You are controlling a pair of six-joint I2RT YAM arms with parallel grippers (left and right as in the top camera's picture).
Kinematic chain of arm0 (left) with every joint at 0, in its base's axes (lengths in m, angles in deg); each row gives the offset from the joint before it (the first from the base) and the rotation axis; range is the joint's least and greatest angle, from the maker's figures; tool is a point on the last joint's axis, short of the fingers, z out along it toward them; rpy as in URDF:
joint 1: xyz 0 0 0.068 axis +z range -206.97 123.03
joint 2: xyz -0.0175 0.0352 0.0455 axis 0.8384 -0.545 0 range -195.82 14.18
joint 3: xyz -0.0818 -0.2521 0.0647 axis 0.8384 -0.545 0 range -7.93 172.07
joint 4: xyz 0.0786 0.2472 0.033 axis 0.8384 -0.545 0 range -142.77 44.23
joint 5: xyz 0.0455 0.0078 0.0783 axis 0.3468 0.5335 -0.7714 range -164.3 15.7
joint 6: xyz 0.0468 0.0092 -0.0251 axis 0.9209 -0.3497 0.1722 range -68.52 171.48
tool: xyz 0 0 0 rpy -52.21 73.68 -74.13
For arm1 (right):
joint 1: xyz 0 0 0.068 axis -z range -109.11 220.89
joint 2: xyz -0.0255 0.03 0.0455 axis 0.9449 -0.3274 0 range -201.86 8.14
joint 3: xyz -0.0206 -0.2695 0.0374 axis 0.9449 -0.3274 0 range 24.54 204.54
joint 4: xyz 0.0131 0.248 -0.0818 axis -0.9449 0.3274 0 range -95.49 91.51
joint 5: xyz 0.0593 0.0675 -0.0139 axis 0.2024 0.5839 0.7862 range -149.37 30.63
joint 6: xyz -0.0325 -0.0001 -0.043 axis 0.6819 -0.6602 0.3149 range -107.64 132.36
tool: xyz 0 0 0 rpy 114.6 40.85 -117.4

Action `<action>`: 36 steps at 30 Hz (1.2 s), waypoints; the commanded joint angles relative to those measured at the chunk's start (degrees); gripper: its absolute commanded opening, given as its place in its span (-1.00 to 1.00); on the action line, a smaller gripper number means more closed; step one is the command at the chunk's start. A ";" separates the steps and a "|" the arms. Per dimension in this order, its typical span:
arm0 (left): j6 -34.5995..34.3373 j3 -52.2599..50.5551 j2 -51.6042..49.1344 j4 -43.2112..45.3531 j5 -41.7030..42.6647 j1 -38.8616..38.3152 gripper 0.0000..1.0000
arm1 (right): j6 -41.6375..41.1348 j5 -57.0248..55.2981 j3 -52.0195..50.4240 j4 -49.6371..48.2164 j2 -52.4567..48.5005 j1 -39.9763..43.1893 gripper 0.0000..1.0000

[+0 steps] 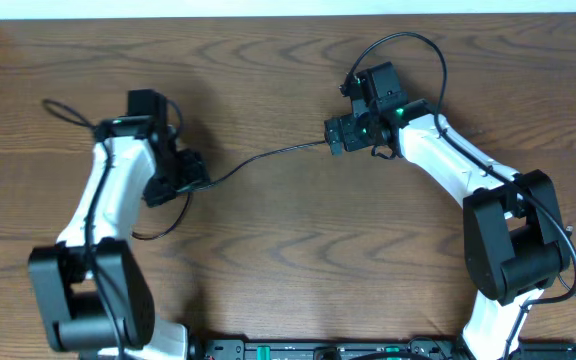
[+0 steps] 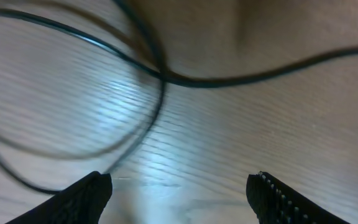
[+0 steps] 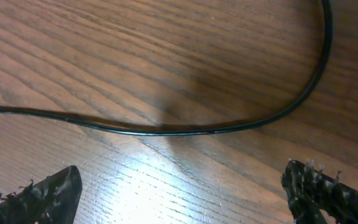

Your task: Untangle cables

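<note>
Lying crosswise just ahead of the wide-open, empty right gripper: a thin black cable, long axis left-right over the table, toward the left gripper, also apart, empty. There, seemingly two strands crossing, though blurred.

A thin black cable lies on the brown wooden worktop, running from the left claw across to the right claw. Before the left claw, strands cross in a loop. Before the right claw, one strand runs side to side.
</note>
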 commanded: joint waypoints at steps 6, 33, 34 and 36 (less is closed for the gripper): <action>-1.31 -0.35 -7.98 0.57 1.27 -2.51 0.50 | 0.70 0.55 1.20 0.42 6.69 0.11 0.98; -1.92 -0.35 -11.04 6.99 -5.03 -2.51 0.57 | 3.28 0.50 1.20 6.47 11.98 3.89 0.99; -1.09 -0.35 -11.04 7.30 -4.15 -2.51 0.58 | 3.28 0.50 1.20 6.45 12.17 3.89 0.99; 2.16 -0.35 -11.06 8.33 -0.79 -2.51 0.58 | 3.28 0.48 1.20 6.58 12.57 3.89 0.99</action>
